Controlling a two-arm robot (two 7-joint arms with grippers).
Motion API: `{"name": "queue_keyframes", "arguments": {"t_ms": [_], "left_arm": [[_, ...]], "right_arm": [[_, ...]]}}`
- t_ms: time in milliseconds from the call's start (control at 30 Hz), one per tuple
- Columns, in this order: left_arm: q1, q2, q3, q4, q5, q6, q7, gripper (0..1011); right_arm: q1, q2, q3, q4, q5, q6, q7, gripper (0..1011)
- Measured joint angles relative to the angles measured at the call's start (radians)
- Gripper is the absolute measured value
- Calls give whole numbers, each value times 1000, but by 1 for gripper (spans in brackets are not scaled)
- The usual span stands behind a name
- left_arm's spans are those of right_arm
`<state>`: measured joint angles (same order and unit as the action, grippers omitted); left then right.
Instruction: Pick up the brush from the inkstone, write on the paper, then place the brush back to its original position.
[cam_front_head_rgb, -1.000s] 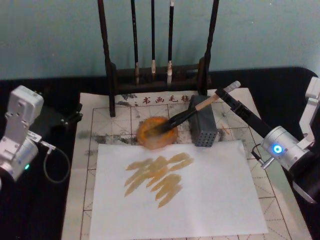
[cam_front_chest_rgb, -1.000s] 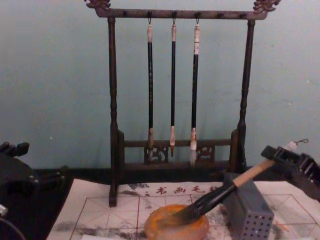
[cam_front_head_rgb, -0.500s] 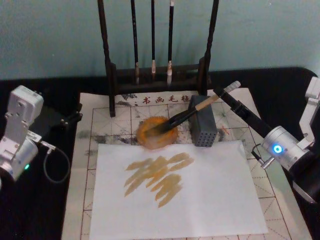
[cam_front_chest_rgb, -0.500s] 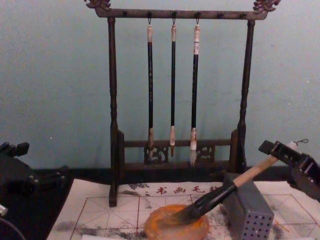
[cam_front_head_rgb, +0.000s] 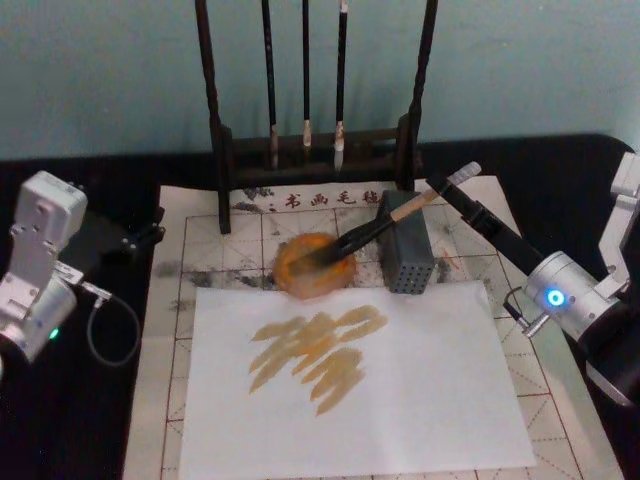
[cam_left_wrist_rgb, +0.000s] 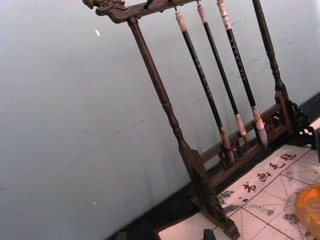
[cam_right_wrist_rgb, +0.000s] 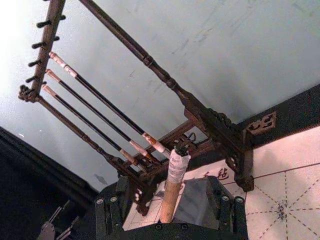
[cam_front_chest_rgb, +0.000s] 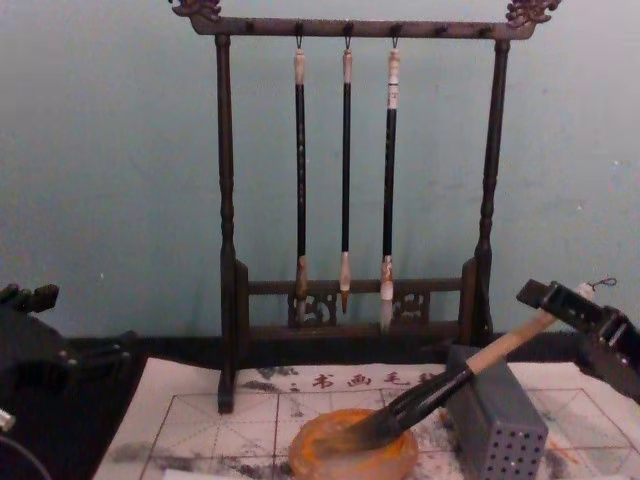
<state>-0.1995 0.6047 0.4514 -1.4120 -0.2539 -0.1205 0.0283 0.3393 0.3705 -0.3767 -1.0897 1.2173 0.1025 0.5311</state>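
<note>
My right pincer is released. In the right wrist view its fingers stand well apart on either side of the top of the brush, and neither touches it. My left pincer is parked far off to my left over the black counter.

The hazards, biggest thing first. The brush rack stands just beyond my right pincer. A careless swing of the arm away from me could strike its near post and set the three slim brushes swinging. The gridded paper and the white sheet on top of it lie below and towards me. If the wet brush rolls off, it would smear them. The grey block, just ahead of and below the pincer, props up the handle, so a nudge to it would tip the brush loose. The inkstone lies further ahead and holds the bristles. If I pull back crooked, a finger may catch the handle and lever the tip out, dragging ink along. The smallest hazard is the cord loop at the handle's end. It could snag on a finger and drag the whole brush after me.

The largest writing is a row of red characters on the paper, ahead of the pincer. I read 书画毛, and the block partly hides the rest. The ochre strokes on the white sheet form no character I can read. I see no brand marks.
</note>
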Motion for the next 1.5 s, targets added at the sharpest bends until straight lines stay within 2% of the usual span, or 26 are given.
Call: {"name": "queue_keyframes", "arguments": {"t_ms": [167, 367, 500, 533, 600, 733, 833, 1000, 1033, 1100, 1233, 1400, 1500], "left_arm": [[0, 0, 0, 0, 0, 0, 0, 1001], [0, 0, 0, 0, 0, 0, 0, 1001], [0, 0, 0, 0, 0, 0, 0, 1001], [0, 0, 0, 0, 0, 0, 0, 1001], [0, 0, 0, 0, 0, 0, 0, 1001], [0, 0, 0, 0, 0, 0, 0, 1001], [0, 0, 0, 0, 0, 0, 0, 1001], [0, 0, 0, 0, 0, 0, 0, 1001], [0, 0, 0, 0, 0, 0, 0, 1001], [0, 0, 0, 0, 0, 0, 0, 1001], [0, 0, 0, 0, 0, 0, 0, 1001], [0, 0, 0, 0, 0, 0, 0, 1001], [0, 0, 0, 0, 0, 0, 0, 1001]], "right_arm": [[-5, 13, -7, -14, -13, -1, -3, 1000], [-28, 52, -18, -53, -44, -2, -17, 1000], [-53, 88, -24, -93, -94, -23, -40, 1000], [-53, 88, -24, -93, -94, -23, -40, 1000], [-69, 114, -32, -118, -143, -39, -60, 1000], [-79, 133, -37, -136, -192, -57, -87, 1000], [-84, 141, -37, -145, -247, -83, -130, 1000], [-78, 122, -28, -135, -307, -129, -196, 1000], [-78, 122, -28, -135, -307, -129, -196, 1000], [-69, 105, -28, -120, -340, -156, -224, 1000], [-52, 73, -41, -87, -408, -209, -269, 1000], [-21, 22, -68, -24, -515, -278, -336, 1000], [-14, 8, -71, -6, -540, -295, -349, 1000]]}}
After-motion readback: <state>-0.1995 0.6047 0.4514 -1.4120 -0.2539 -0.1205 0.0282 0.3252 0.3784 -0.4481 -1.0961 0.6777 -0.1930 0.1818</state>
